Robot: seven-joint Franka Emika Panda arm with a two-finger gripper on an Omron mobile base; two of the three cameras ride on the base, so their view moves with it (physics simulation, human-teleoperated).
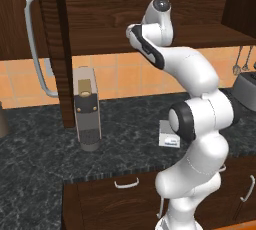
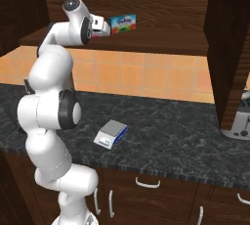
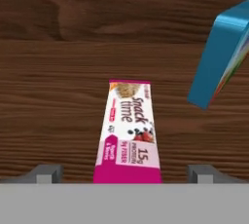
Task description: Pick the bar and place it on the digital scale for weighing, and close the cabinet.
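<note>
Bar (image 3: 129,133) lies flat on the wooden cabinet shelf (image 3: 58,101), pink and white, lengthwise between the two fingers (image 3: 46,173), which stand wide open on either side, touching nothing. Gripper (image 2: 103,27) is up inside the cabinet (image 2: 146,4), just beside a blue box (image 2: 122,23) standing on the same shelf.

Risks, as judged from here: the blue box (image 3: 221,52) leans near the right of the bar; a sideways drift while closing could knock it over. The packet is thin and flat, so fingers closing too high may slip off it or only pinch the wrapper. Lifting out under the cabinet top leaves little room.

Scale (image 2: 111,134) sits on the dark speckled stone counter (image 2: 171,141), well below and apart from the shelf. Orange tiled wall behind. Cabinet door (image 1: 50,49) hangs open; coffee machine (image 1: 86,109) beneath it.
</note>
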